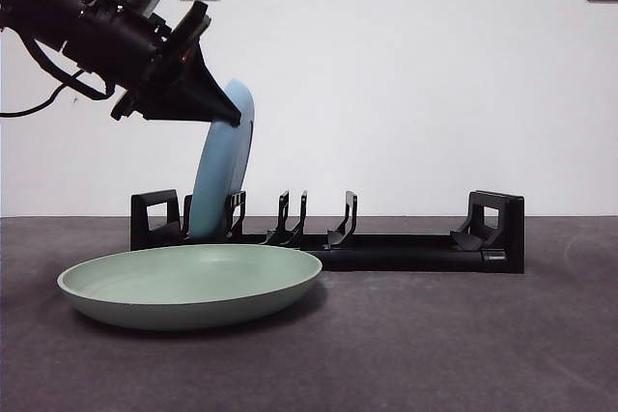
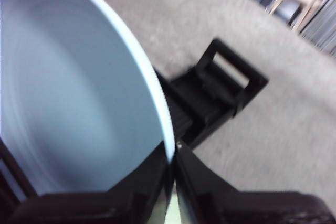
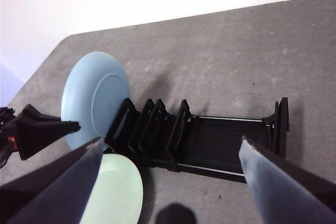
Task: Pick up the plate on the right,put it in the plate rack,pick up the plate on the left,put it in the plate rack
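Pale blue plate (image 1: 224,169); sage green plate (image 1: 189,283); black plate rack (image 1: 406,250).

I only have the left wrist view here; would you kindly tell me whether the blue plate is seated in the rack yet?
Observer: The front view shows the blue plate standing on edge, its bottom in the plate rack by an end handle.
Operator: Which hand holds it?
Observer: The left hand, shut on the top rim.
Operator: Where is the other plate?
Observer: The green plate lies flat on the table, in front of the rack.

Left hand (image 2: 172,174) clamped, tilted down; right hand (image 3: 168,182) seemingly spread.
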